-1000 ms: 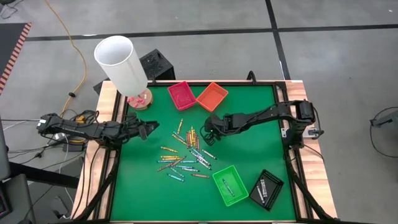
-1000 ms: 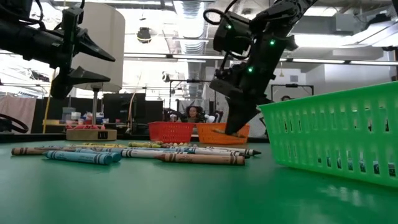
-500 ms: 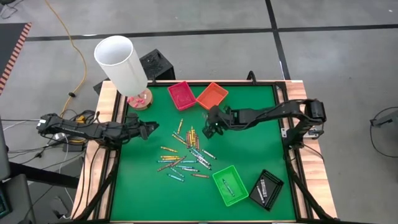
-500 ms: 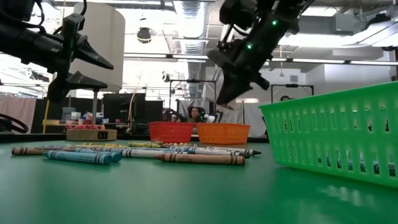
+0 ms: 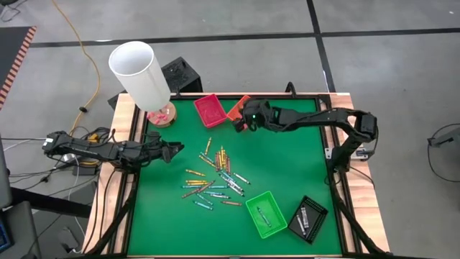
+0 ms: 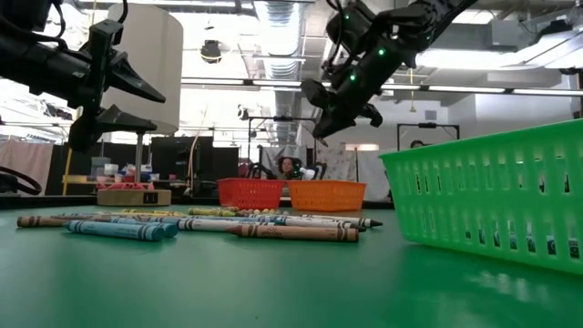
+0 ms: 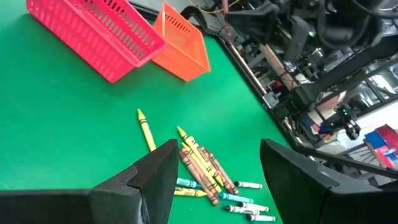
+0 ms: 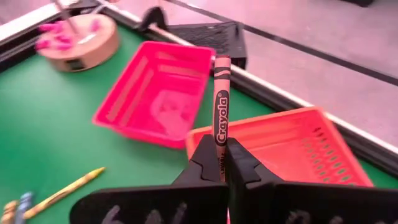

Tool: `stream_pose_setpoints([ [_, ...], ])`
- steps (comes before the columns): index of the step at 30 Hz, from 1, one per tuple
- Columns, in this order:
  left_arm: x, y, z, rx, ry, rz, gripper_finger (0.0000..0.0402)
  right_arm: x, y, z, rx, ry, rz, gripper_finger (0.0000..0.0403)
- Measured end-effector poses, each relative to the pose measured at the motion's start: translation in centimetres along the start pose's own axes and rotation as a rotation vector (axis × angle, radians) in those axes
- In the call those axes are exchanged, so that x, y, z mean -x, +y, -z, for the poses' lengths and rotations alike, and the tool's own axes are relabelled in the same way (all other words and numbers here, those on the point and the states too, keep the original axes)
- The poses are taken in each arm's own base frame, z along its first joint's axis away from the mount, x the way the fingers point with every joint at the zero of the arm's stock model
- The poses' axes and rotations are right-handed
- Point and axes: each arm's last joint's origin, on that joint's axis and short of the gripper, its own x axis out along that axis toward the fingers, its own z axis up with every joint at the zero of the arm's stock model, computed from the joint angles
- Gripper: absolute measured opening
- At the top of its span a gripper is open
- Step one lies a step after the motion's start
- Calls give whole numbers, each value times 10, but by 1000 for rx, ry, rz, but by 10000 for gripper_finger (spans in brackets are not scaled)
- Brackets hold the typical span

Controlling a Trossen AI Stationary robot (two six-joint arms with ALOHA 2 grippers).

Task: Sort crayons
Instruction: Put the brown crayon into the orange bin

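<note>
Several crayons (image 5: 215, 176) lie loose on the green mat mid-table; they also show in the left wrist view (image 7: 199, 162). My right gripper (image 5: 243, 121) hangs over the orange tray (image 5: 238, 103) at the far edge and is shut on a red-brown crayon (image 8: 221, 106). A pink tray (image 5: 210, 109) stands beside the orange one. My left gripper (image 5: 176, 149) is open and empty, above the mat left of the pile. My right gripper pinches the red-brown crayon's near end (image 8: 220, 144) between its two fingertips. The crayon lies along the fingers and sticks out past them, over the orange tray's edge (image 8: 261, 134). It is lifted clear of the mat and the trays.
A green tray (image 5: 266, 214) and a black tray (image 5: 307, 219) stand at the near right, the green one with one crayon, the black one with a few. A tall white cylinder (image 5: 140, 72) on a wooden base (image 5: 162, 114) stands at the far left corner.
My right gripper has risen from the crayon pile and gone toward the table's far edge, carrying the red-brown crayon to above the orange tray. It has turned to point toward the far left.
</note>
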Motion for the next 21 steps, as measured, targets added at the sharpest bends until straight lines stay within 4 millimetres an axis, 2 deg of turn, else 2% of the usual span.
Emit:
stream_pose_setpoints([
  [5,0,0,0,0,-4,-4,215,-11,-13,-1,-9,9,44,1],
  [13,0,0,0,0,-16,-13,215,-40,-22,19,-97,79,109,1],
  [21,0,1,-1,1,-20,-16,215,-45,-24,25,-120,80,170,1],
])
